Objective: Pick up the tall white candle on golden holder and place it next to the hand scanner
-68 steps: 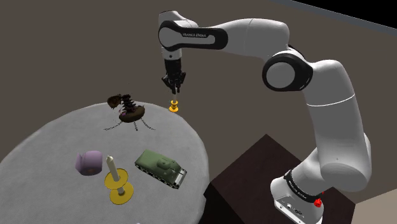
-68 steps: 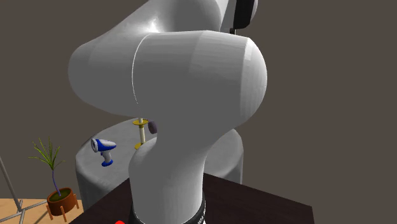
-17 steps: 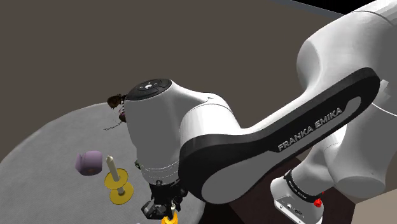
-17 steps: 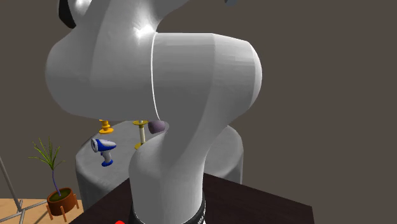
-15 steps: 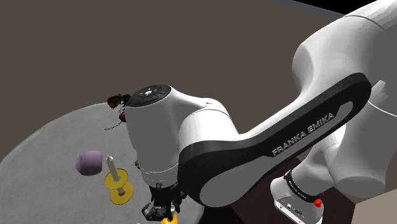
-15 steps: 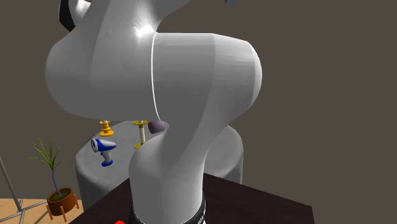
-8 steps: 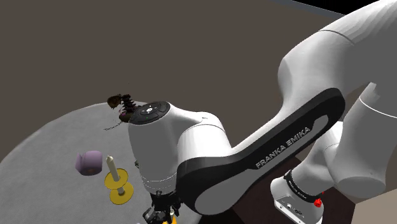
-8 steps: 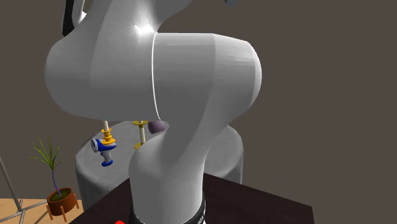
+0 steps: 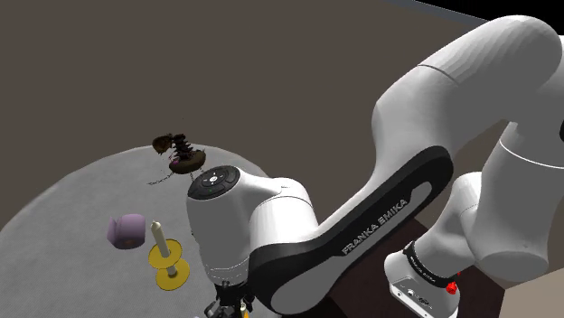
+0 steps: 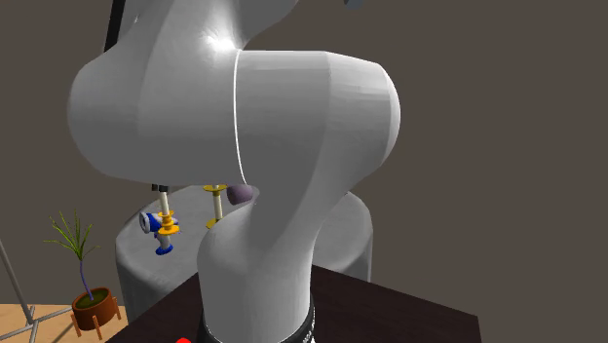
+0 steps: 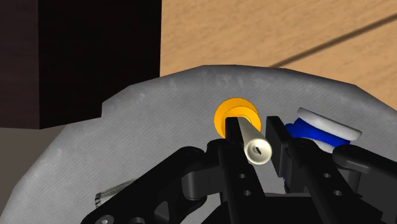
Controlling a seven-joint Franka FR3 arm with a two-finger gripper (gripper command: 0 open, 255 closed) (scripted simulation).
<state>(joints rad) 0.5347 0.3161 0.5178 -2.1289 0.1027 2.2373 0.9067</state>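
Observation:
My gripper (image 11: 254, 125) is shut on a tall cream candle (image 11: 257, 150) with an orange-gold holder (image 11: 235, 116) at its lower end. The candle stands upright between the fingers. A blue and white hand scanner (image 11: 322, 130) lies on the grey round table (image 11: 153, 133) right beside the holder. In the second exterior view the candle (image 10: 165, 204) and its holder (image 10: 168, 226) hang low, directly in front of the scanner (image 10: 153, 226). In the shoulder view the gripper (image 9: 228, 309) sits at the bottom edge under the arm's big white joint. I cannot tell whether the holder touches the table.
A second cream candle on a yellow disc holder (image 9: 166, 262) stands on the table, a purple lump (image 9: 126, 230) beside it. A dark spiky object (image 9: 182, 156) sits at the far edge. The dark stand (image 11: 95, 57) adjoins the table. A potted plant (image 10: 88, 292) stands on the floor.
The gripper carried the candle from the table's far edge to its near edge. Over the last second it came down beside the scanner, the arm's elbow sinking with it.

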